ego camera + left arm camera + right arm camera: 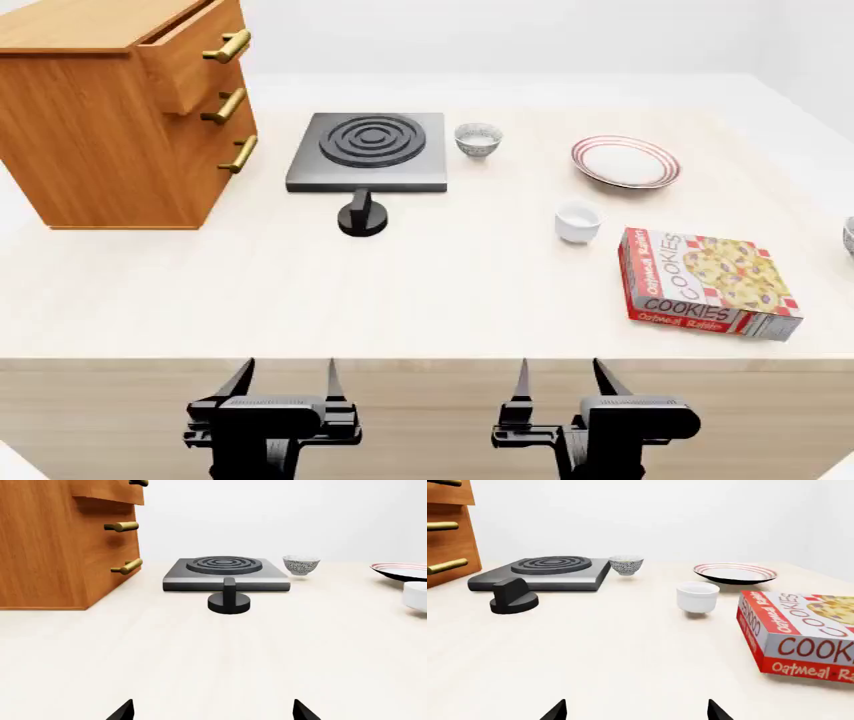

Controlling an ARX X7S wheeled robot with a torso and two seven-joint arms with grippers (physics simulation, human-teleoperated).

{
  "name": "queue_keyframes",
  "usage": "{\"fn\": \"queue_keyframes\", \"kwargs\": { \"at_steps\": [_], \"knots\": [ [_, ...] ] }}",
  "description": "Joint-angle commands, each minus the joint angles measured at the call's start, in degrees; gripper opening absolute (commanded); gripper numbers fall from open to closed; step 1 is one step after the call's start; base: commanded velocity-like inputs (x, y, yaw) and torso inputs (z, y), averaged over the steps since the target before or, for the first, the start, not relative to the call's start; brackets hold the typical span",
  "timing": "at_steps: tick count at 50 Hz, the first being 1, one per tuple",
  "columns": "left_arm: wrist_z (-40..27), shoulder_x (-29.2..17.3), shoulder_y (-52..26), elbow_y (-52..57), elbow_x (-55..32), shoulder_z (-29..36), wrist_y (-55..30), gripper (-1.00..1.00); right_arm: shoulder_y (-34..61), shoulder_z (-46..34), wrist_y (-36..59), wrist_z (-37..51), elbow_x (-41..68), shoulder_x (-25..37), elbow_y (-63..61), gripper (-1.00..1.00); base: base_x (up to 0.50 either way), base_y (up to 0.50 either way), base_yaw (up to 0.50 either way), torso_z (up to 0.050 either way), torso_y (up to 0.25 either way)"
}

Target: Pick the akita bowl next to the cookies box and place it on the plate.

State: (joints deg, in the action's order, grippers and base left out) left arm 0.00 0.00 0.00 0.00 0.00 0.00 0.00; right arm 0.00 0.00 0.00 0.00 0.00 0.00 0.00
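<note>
Peeking in at the head view's right edge just beyond the cookies box [705,283], the akita bowl [849,236] lay nearer the right gripper [558,385], whose fingers, like the left gripper's [284,383], stood wide and empty.

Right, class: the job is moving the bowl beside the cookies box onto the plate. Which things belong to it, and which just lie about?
Belong: small grey-patterned bowl at the right edge; red-and-white cookies box; red-ringed white plate.
Lying about: twin patterned bowl; flat black hob; black knob; plain white cup; wooden drawer cabinet.
</note>
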Motion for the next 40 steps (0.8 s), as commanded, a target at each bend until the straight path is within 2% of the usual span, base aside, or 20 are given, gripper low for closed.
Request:
{"fn": "queue_keyframes", "kwargs": {
  "at_steps": [1,15,21,25,30,35,37,40],
  "knots": [
    [-0.99,-0.91,0.02,0.03,-0.88,1.13,-0.05,1.00,-0.31,-1.37,0.56,0.69,1.02,0.94,-0.88,1.00,0.00,0.00,0.00,0.000,0.000],
    [-3.34,-3.05,0.10,-0.05,-3.14,3.51,0.18,1.00,-0.56,-3.85,0.87,2.83,3.37,3.07,-1.80,1.00,0.00,0.00,0.00,0.000,0.000],
    [-4.90,-4.39,0.23,5.02,-5.13,1.45,-2.13,1.00,-0.63,-2.17,5.58,3.33,7.30,4.25,-11.00,1.00,0.00,0.00,0.00,0.000,0.000],
    [-6.17,-5.92,1.16,14.22,-6.71,-0.76,-5.35,1.00,-0.38,0.47,10.99,4.24,11.39,5.74,-22.52,1.00,0.00,0.00,0.00,0.000,0.000],
    [-8.68,-8.64,2.82,30.65,-9.27,-5.92,-11.14,1.00,1.67,9.40,20.64,8.06,22.03,8.61,-40.21,1.00,0.00,0.00,0.00,0.000,0.000],
    [-10.78,-10.58,3.84,41.84,-12.94,-11.70,-15.38,1.00,3.65,17.54,26.16,11.92,29.62,11.88,-49.85,1.00,0.00,0.00,0.00,0.000,0.000],
    [-11.00,-10.33,5.29,42.67,-13.01,-13.17,-13.09,1.00,4.11,19.89,27.16,13.10,31.50,12.80,-52.06,1.00,0.00,0.00,0.00,0.000,0.000],
    [-11.98,-11.12,5.85,46.26,-13.92,-15.62,-14.00,1.00,4.43,23.15,28.08,14.44,33.95,14.10,-54.32,1.00,0.00,0.00,0.00,0.000,0.000]
  ]
}}
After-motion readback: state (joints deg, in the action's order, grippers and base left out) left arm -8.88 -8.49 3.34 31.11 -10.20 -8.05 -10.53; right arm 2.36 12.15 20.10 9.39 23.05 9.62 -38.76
